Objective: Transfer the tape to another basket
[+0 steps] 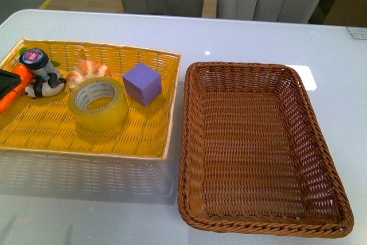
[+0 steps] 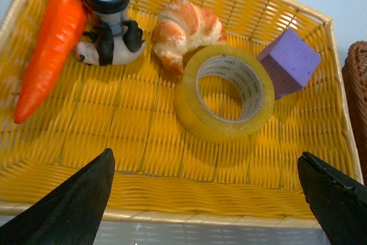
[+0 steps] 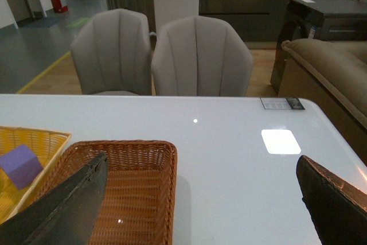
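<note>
Yellow tape (image 1: 97, 102) lies flat in the yellow tray (image 1: 173, 107), touching the croissant toy (image 1: 88, 72). The brown basket (image 1: 183, 159) holds nothing, so the whole move is left. My left end effector (image 2: 205, 162) hangs near the tape, spread wide and empty; the right end effector (image 3: 200, 162) gapes wide too.

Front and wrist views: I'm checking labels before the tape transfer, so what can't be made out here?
Translucent yellow tape roll: print on its white core, left wrist view, too small to read.
Dark brown woven wicker basket: only a sliver at the left wrist view's edge; in the right wrist view, the right gripper covers its near part.
Orange toy carrot: front view, cut by the frame edge.
</note>
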